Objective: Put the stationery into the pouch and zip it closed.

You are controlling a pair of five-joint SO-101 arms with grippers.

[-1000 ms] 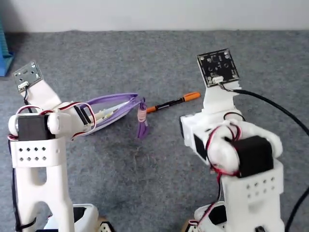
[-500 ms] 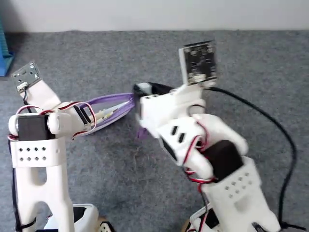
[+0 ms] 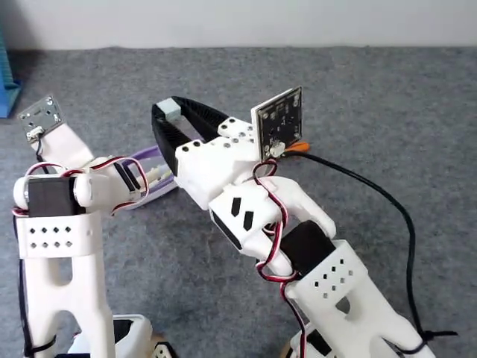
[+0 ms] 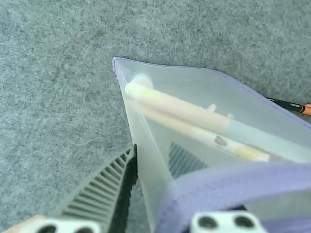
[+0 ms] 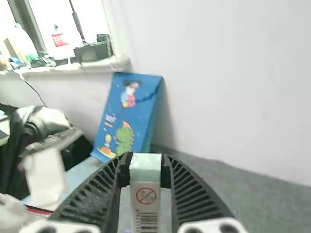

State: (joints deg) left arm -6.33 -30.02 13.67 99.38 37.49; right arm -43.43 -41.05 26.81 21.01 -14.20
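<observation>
At the left of the grey carpet (image 3: 387,97), the pouch (image 4: 204,111) was held by its wall, which was pinched in the left gripper (image 4: 153,162). Above its far side, a small block (image 5: 145,187) was clamped in the right gripper (image 5: 145,167). If released off the mouth, it would likely be lost onto the carpet, and the pouch could be tugged free.

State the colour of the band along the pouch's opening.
The band is pale purple, clearest in the left wrist view.
</observation>
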